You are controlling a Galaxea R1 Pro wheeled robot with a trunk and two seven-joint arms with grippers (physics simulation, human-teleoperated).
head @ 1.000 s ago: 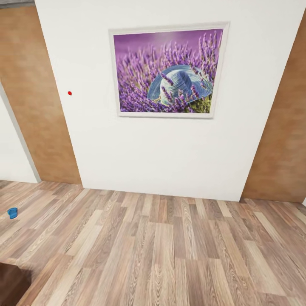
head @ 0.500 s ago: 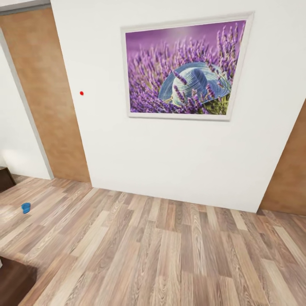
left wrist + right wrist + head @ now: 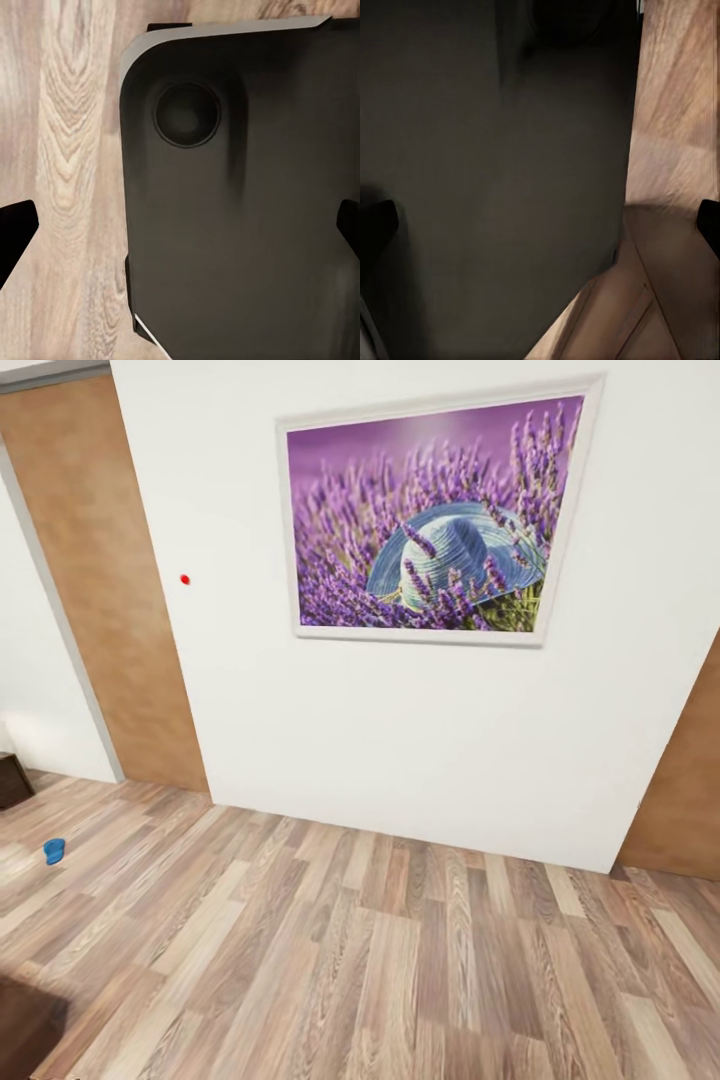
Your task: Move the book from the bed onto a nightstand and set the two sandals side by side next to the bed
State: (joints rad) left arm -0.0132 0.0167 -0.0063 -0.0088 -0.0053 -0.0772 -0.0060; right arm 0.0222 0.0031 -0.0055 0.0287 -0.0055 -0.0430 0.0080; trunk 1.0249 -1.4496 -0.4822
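Mostly wall ahead in the head view: white wall [image 3: 400, 760] with a framed lavender picture [image 3: 435, 520], small red dot [image 3: 184, 579] left of it, brown wood panels [image 3: 100, 580] at both sides, wood plank floor [image 3: 380, 960] below. One blue sandal [image 3: 53, 850] lies flat on the floor at far left, well apart from everything; a dark brown furniture edge [image 3: 12, 780] sits beyond it by the wall, too cropped to identify.

Left wrist view looks at the floor beside the dark robot body [image 3: 240, 210]. Left gripper [image 3: 180, 232]: black fingertips [image 3: 15, 232] sit at opposite frame edges, spread wide, nothing between them. Right gripper [image 3: 540, 225]: tips likewise at the edges, wide apart, dark body and floor behind. Sandal is nowhere near either set of fingers.
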